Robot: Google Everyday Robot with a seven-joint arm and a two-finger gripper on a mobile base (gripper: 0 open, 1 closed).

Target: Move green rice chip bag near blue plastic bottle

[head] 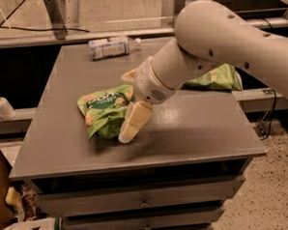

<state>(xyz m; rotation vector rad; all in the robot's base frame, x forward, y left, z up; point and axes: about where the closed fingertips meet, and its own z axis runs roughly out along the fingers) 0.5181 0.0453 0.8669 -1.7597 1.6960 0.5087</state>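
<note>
The green rice chip bag point(102, 112) lies on the left half of the grey table point(193, 133). The blue plastic bottle point(109, 47) lies on its side at the table's far edge, well apart from the bag. My gripper point(127, 107) is at the bag's right edge, open. Its lower cream finger point(134, 121) reaches down to the table, touching or just beside the bag's right corner. The other finger point(129, 77) shows only as a stub above the bag. Nothing is held.
A paler, flatter green bag point(219, 78) lies at the table's right edge, partly behind my arm. A white pump dispenser point(0, 105) stands on a low shelf to the left. Drawers sit under the tabletop. Metal frame posts stand behind the table.
</note>
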